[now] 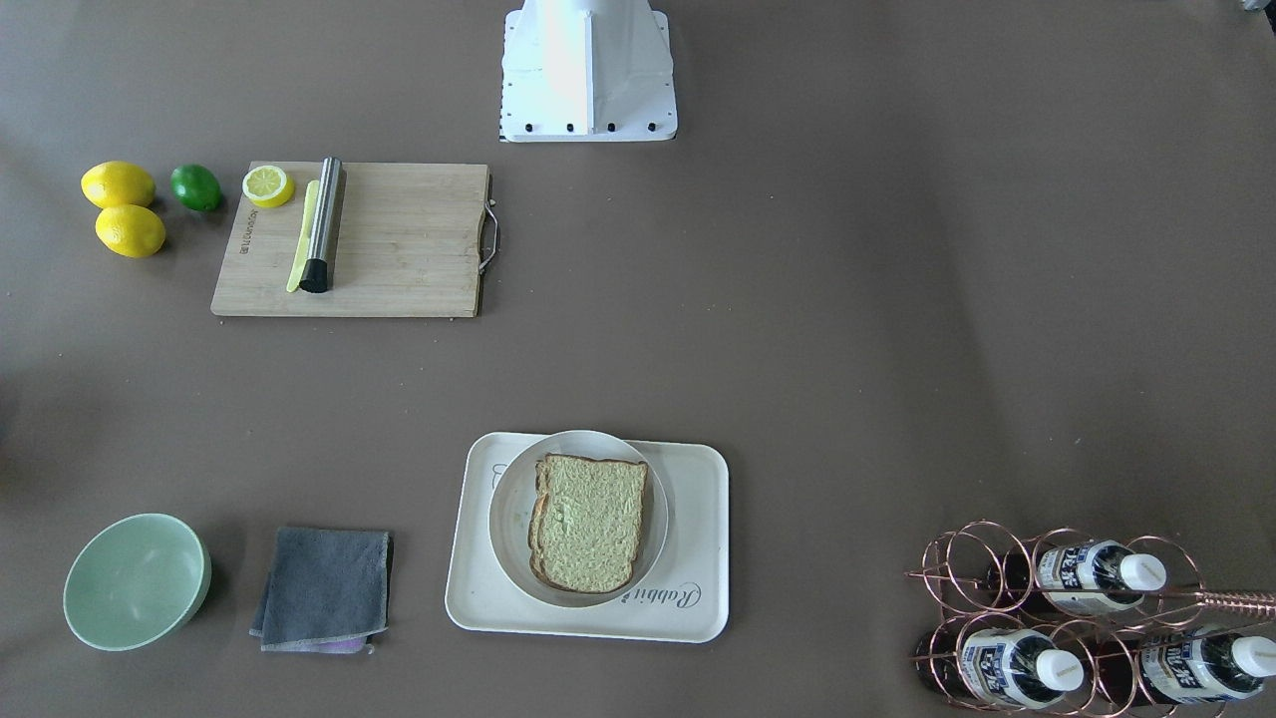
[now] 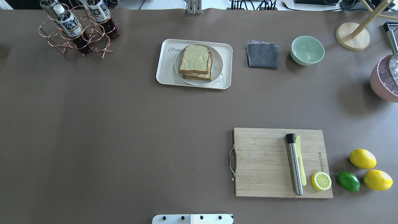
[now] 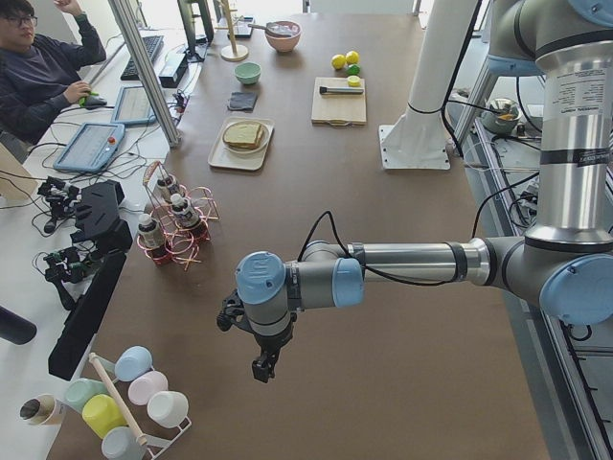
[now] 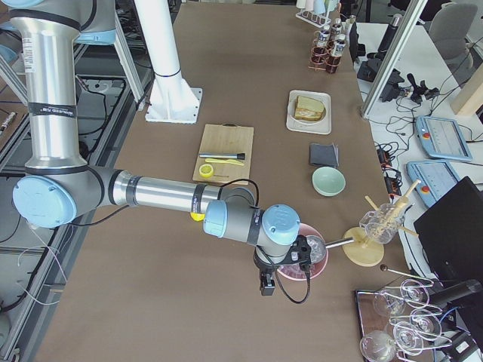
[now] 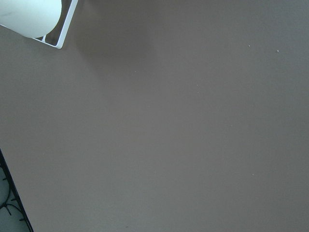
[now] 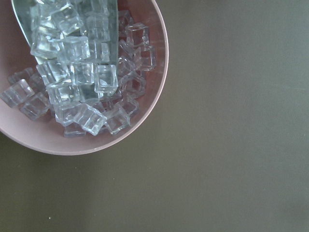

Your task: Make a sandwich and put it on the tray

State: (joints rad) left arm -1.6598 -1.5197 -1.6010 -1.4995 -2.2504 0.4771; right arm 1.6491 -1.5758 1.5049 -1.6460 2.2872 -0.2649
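- The sandwich (image 1: pixel 588 521) lay on a round white plate (image 1: pixel 506 519), and the plate sat inside the tray (image 1: pixel 698 598), near the tray's middle on the operators' side of the table (image 1: pixel 897 349).
- Two bread slices were stacked, the top one slightly askew. In the overhead view a pale strip showed between them, too small to identify as the egg.
- Judging from this layout, the task looked finished or nearly so: the food was assembled and already within the tray's rim, carried there on its plate.
- The cutting board (image 1: pixel 399 239), the grey cloth (image 1: pixel 324 588), the green bowl (image 1: pixel 135 578) and the bottle rack (image 1: pixel 1077 598) stood well apart from the tray, so nothing crowded it.
- The left gripper (image 3: pixel 261 364) hung above bare table at the robot's left end, far from the tray. This probably kept the arm clear of the work area.
- Its wrist camera showed brown table, a white cup in the corner of a white rack (image 5: pixel 60 41), and a black-edged object. Whether its fingers were spread or pressed together could not be told, and nothing appeared to be in them.
- The right gripper (image 4: pixel 266 285) hung at the opposite end, beside a pink bowl (image 6: pixel 72 142) of ice cubes.
- Its fingers showed in no close view, so their spacing could not be told. It did not seem to touch the bowl.
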